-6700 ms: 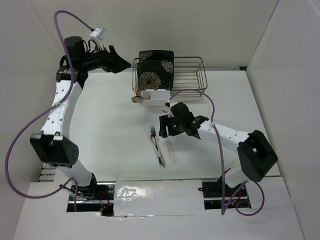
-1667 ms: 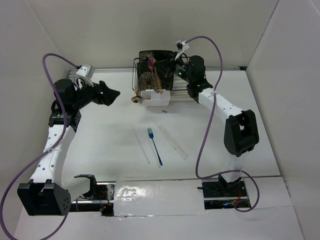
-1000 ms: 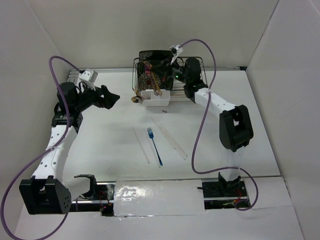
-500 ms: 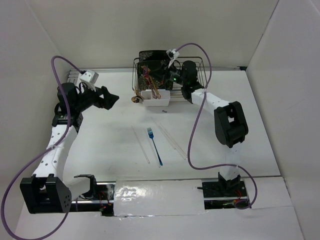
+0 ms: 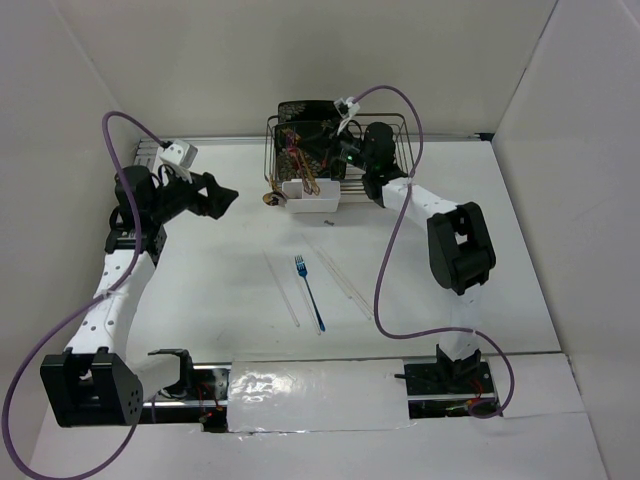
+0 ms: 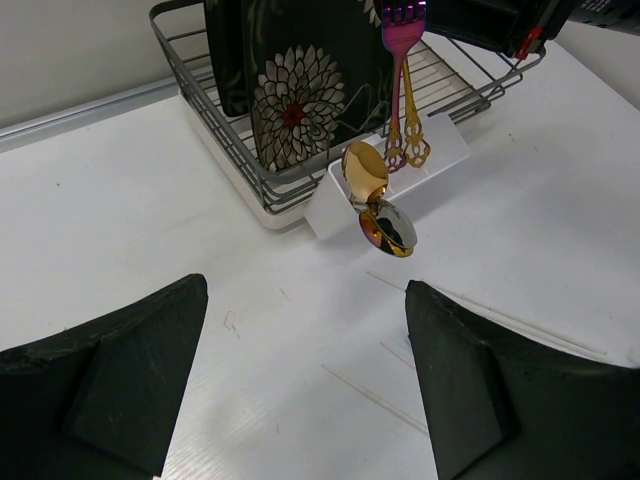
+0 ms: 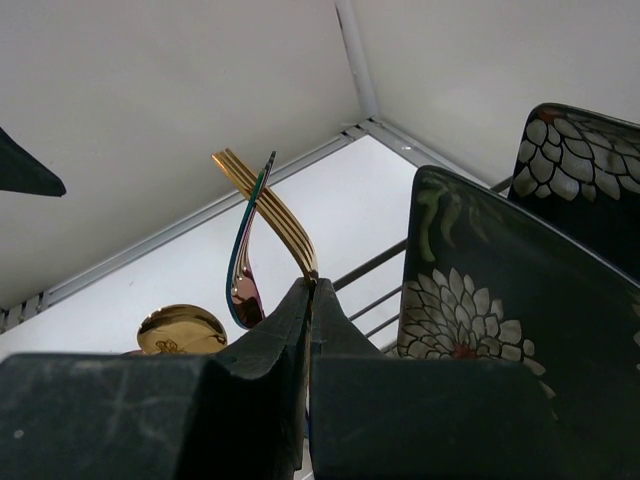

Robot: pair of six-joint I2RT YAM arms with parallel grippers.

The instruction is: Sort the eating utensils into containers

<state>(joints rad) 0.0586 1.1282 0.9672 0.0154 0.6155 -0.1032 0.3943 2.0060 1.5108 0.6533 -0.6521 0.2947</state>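
Note:
My right gripper [image 5: 328, 152] [image 7: 310, 285] is shut on two forks, one gold [image 7: 275, 205] and one iridescent pink [image 7: 243, 262], held tines up. Their ornate handles [image 6: 401, 140] hang down to the small white tub [image 5: 312, 203] [image 6: 445, 150] at the front of the rack. A gold spoon [image 6: 364, 170] and an iridescent spoon [image 6: 390, 227] lean out of the tub's left end. On the table lie a bluish fork [image 5: 308, 291] and pale chopsticks [image 5: 281, 289] [image 5: 346, 281]. My left gripper [image 5: 222, 195] [image 6: 305, 300] hovers open and empty to the left.
A dark wire rack [image 5: 396, 130] [image 6: 190, 75] stands at the back, holding black floral plates [image 5: 300, 110] [image 6: 300, 90] upright. White walls close in the table on the left, back and right.
Over the last second my right gripper has moved left and down, bringing the forks over the white tub. The left arm has barely moved.

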